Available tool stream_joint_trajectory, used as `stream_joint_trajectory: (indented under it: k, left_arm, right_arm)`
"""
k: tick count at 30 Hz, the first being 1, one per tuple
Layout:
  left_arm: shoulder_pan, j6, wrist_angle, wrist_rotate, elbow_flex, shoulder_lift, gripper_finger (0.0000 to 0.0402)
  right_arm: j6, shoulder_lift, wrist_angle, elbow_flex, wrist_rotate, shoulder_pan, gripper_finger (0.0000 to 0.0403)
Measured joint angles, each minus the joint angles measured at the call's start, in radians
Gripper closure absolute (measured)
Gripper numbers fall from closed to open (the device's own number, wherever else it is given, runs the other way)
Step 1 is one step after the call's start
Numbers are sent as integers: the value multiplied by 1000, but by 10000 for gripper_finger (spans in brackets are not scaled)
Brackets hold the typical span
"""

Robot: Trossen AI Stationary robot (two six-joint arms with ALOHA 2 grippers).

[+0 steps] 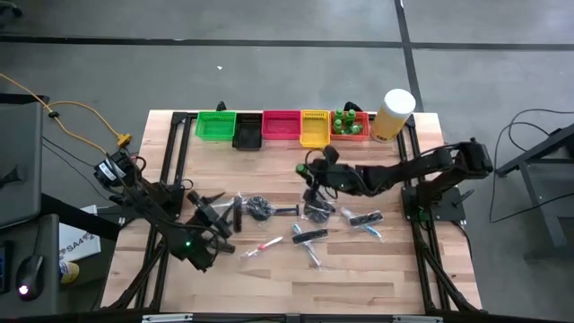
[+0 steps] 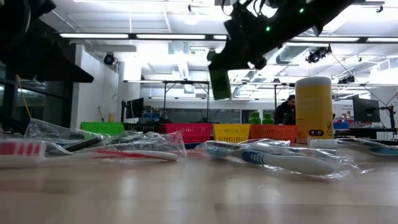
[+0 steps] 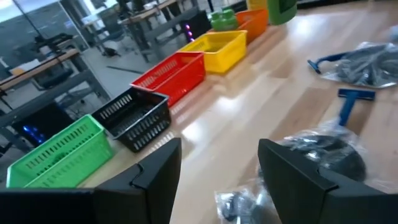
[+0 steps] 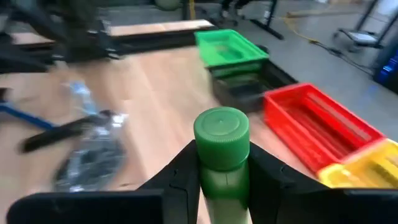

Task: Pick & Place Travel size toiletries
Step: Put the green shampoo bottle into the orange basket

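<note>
My right gripper [image 4: 224, 177] is shut on a small green bottle [image 4: 221, 155] with a green screw cap. It hangs over the middle of the table [image 1: 314, 172], in front of the bins. In the low view the bottle [image 2: 219, 84] is high above the tabletop. My left gripper [image 3: 217, 180] stands open at the table's left [image 1: 218, 208] with nothing between its fingers. Clear-wrapped toiletries [image 1: 260, 208] lie loose just beside it. More wrapped pieces [image 1: 318, 211], a black comb [image 1: 309, 235] and a toothbrush [image 1: 265, 244] lie flat on the wood. My right gripper pinches the green bottle's body just below the cap [image 4: 222, 183] between its two fingers [image 4: 186, 177]. The cap stands out past the fingertips. The bottle is lifted clear of the table.
Along the far edge stand a green bin [image 1: 215, 125], a black bin [image 1: 247, 135], a red bin [image 1: 281, 126], a yellow bin [image 1: 314, 128] and an orange bin [image 1: 352, 127] holding green bottles. A pale-yellow cylinder [image 1: 395, 112] stands at the far right. The near strip of the table is bare wood.
</note>
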Motion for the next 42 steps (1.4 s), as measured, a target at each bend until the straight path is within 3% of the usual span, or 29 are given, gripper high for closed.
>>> stream_joint_trajectory:
  k: [5,15,25,34,38,42]
  left_arm:
    - [0,-134,-66,-28,-38,0,190]
    - [19,-332,-83,-104,-120,-4,190]
    - [93,-334,-78,-154,-121,-4,190]
    - [105,-329,-60,-218,-68,-4,190]
    - [105,-213,18,-210,-39,-4,190]
    - [106,-98,90,-184,-15,-4,190]
  right_arm:
    - [3,-11,-33,0,-19,-93,319]
    - [-24,-23,-44,0,-167,-317,319]
    - [-42,-46,-36,0,-213,-493,322]
    - [-5,-48,-79,0,-59,-560,322]
    - [-52,-48,-77,0,-11,-572,322]
    - [-67,-53,-100,0,-39,-618,322]
